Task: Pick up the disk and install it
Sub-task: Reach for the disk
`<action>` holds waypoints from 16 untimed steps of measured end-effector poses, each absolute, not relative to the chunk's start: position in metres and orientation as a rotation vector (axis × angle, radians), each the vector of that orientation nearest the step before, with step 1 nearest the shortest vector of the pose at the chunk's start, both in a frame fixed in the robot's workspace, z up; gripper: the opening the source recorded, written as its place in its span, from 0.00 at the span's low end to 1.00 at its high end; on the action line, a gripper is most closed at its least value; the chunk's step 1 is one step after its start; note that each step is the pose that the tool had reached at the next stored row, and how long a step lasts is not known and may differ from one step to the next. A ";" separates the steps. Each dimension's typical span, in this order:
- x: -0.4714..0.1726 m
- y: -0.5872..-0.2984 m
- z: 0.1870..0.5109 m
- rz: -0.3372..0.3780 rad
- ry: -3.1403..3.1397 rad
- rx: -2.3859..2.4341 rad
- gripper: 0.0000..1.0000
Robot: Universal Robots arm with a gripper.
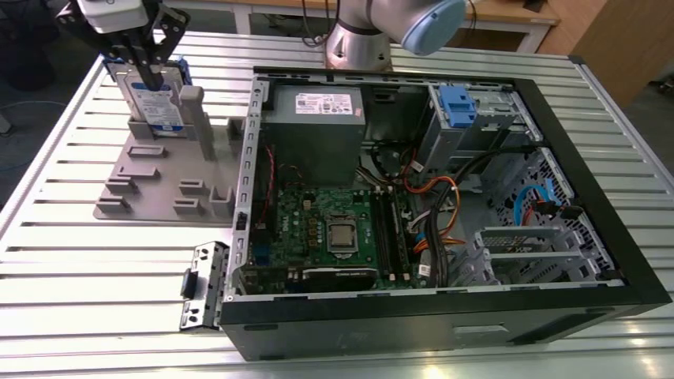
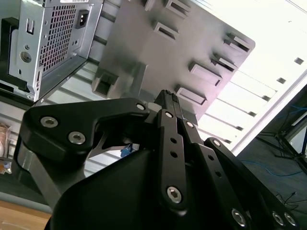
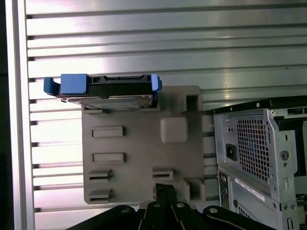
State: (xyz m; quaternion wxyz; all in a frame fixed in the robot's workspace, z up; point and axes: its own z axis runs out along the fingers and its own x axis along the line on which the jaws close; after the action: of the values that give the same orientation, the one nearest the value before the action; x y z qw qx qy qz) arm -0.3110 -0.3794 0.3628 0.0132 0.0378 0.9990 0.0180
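The disk (image 1: 158, 106) stands upright on its edge in the upper left of the exterior view, seated at the far end of a grey holder (image 1: 158, 189) with its label side facing the camera. A blue rail runs along each side. In the first wrist view the disk (image 3: 112, 88) is seen edge-on from above, at one end of the holder (image 3: 134, 172), blue plastic showing at both ends.

The end effector (image 1: 153, 75) hangs at the upper left of the exterior view, and its dark fingers overlap the disk's upper part in the picture. In both wrist views its tips (image 2: 166, 95) (image 3: 163, 188) are drawn together with nothing between them. In the first wrist view they sit over the holder's opposite end, apart from the disk. A tall grey post (image 1: 191, 110) rises from the holder just beside the disk.

The holder lies flat on a slatted metal worktop (image 1: 106, 276). Right of it, an open case (image 1: 589, 197) lies on its side and fills the middle and right of the frame. Inside are a grey power supply (image 1: 316, 126) at the upper middle, a metal cage (image 1: 463, 118) with a blue tab to its right, and a green board (image 1: 327, 229) below. The arm (image 1: 390, 31) rises at the top centre.
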 end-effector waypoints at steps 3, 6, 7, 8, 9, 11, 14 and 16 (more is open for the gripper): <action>-0.315 -0.379 0.362 0.056 3.112 0.118 0.10; -0.318 -0.379 0.362 0.056 3.112 0.118 0.10; -0.320 -0.379 0.362 0.056 3.112 0.118 0.10; -0.321 -0.379 0.361 0.056 3.112 0.118 0.10; -0.322 -0.379 0.361 0.056 3.112 0.118 0.10; -0.325 -0.379 0.361 0.055 3.112 0.118 0.10; -0.328 -0.378 0.360 0.055 3.112 0.118 0.10; -0.330 -0.378 0.359 0.055 3.112 0.118 0.10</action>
State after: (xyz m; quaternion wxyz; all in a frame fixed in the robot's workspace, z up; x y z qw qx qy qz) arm -0.3304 -0.3783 0.3593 0.0132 0.0378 0.9990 0.0176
